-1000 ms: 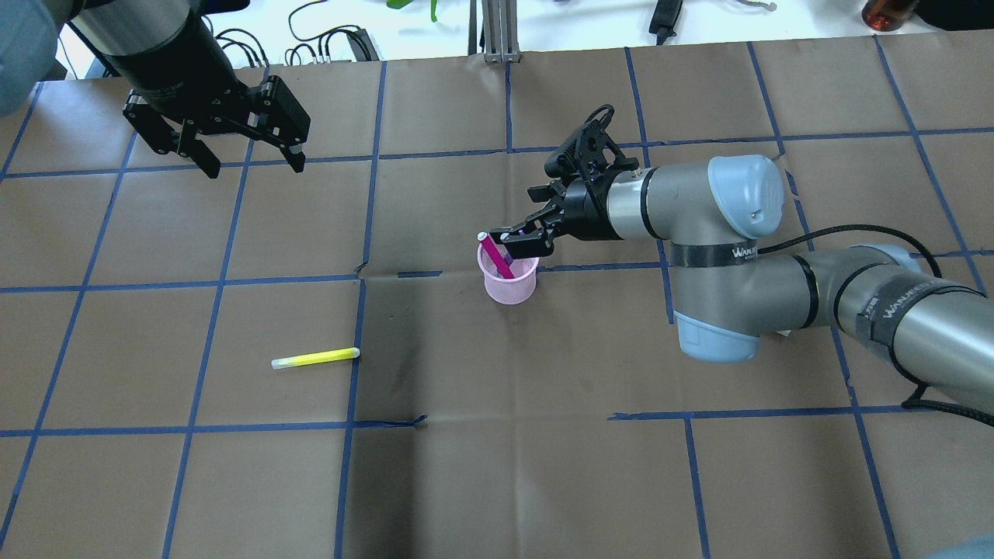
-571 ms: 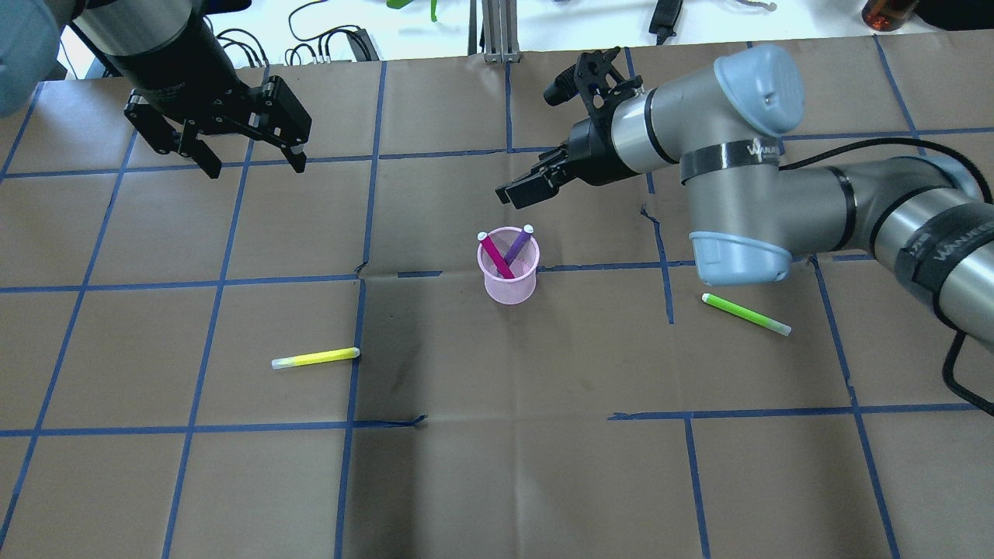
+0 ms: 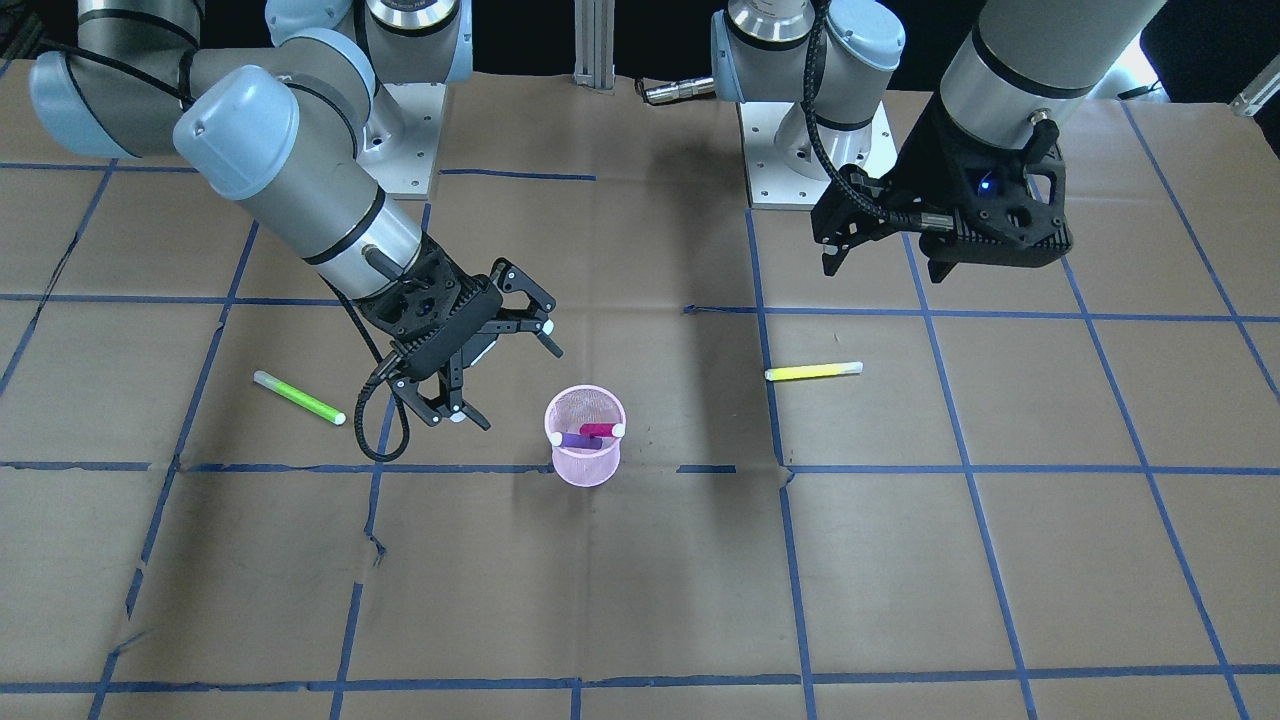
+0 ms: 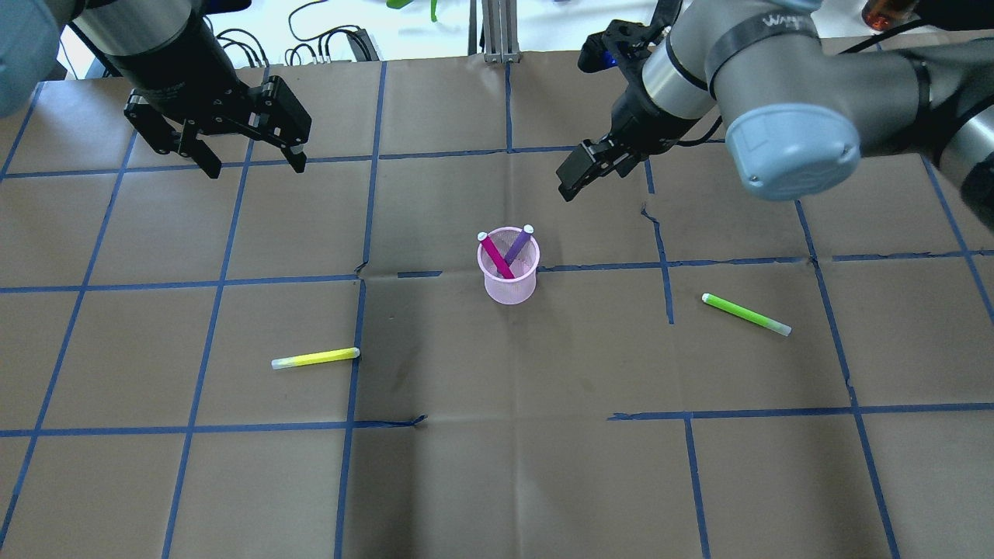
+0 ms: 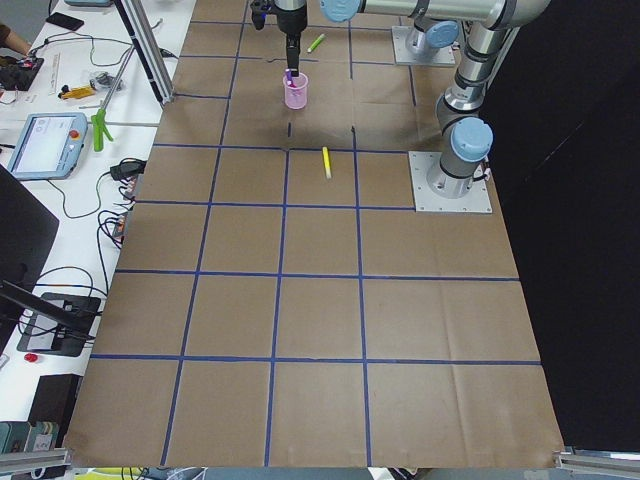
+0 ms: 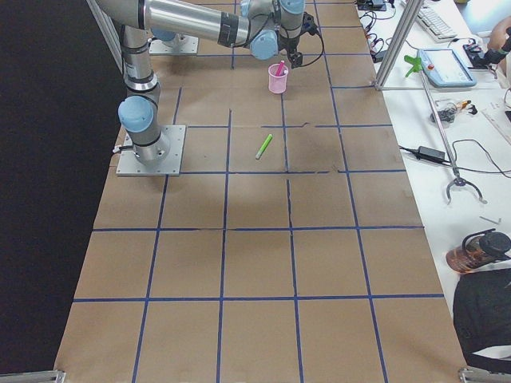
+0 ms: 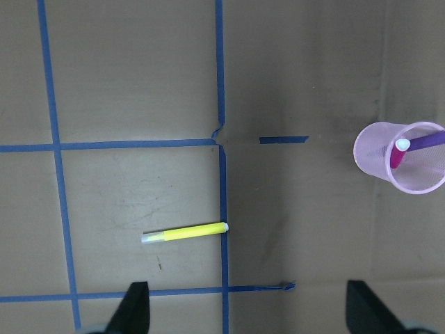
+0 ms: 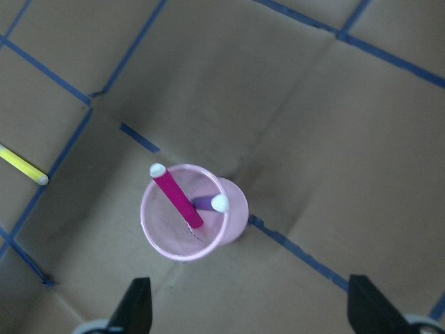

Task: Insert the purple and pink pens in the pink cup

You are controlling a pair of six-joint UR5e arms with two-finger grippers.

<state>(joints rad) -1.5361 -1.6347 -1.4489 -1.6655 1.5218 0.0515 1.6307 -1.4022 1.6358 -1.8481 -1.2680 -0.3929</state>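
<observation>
The pink mesh cup (image 4: 509,281) stands upright mid-table. A pink pen (image 4: 495,256) and a purple pen (image 4: 518,244) lean crossed inside it, white caps up. The right wrist view shows the cup (image 8: 229,223) from above with the pink pen (image 8: 177,198) and purple pen (image 8: 205,203) in it. My right gripper (image 4: 571,175) is open and empty, beyond and to the right of the cup, apart from it; it also shows in the front view (image 3: 505,380). My left gripper (image 4: 255,159) is open and empty, high over the far left.
A yellow highlighter (image 4: 315,358) lies left of the cup, near a blue tape crossing. A green highlighter (image 4: 745,314) lies to the cup's right. Brown paper with a blue tape grid covers the table. Cables and tools lie beyond the far edge.
My right gripper has left the cup's rim and drawn back, away to the far right. The purple pen stays leaning in the cup. The green highlighter has come into sight. The left arm is still.
</observation>
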